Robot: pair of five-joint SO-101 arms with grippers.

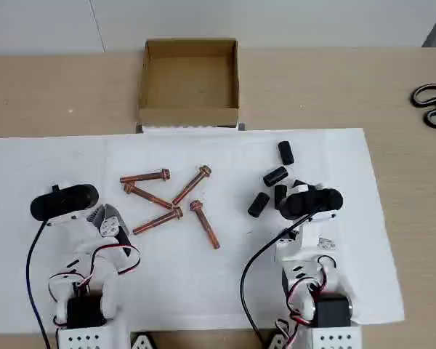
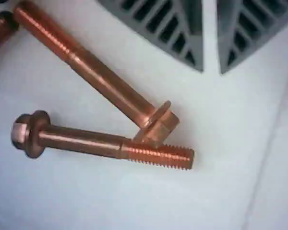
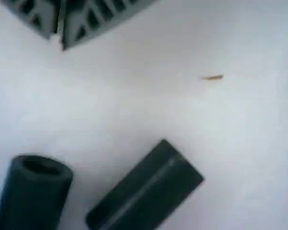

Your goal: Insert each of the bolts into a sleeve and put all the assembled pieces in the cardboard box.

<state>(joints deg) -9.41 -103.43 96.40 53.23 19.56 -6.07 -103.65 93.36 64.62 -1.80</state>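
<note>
Several copper bolts (image 1: 192, 185) lie scattered on the white paper sheet (image 1: 203, 283), left of centre. Two of them (image 2: 101, 84) (image 2: 101, 143) touch at one's head just below my left gripper (image 2: 211, 67), whose grey fingers (image 2: 173, 28) stand nearly together with a thin slit and nothing between. Several black sleeves (image 1: 275, 176) lie right of centre. Two sleeves (image 3: 33, 191) (image 3: 146, 189) lie close under my right gripper (image 3: 61, 40), which is shut and empty. The cardboard box (image 1: 191, 109) stands empty at the back.
The left arm (image 1: 94, 262) and right arm (image 1: 309, 247) sit at the paper's near edge. Scissors (image 1: 432, 104) lie on the bare wooden table at the far right. A small speck (image 3: 211, 76) lies on the paper.
</note>
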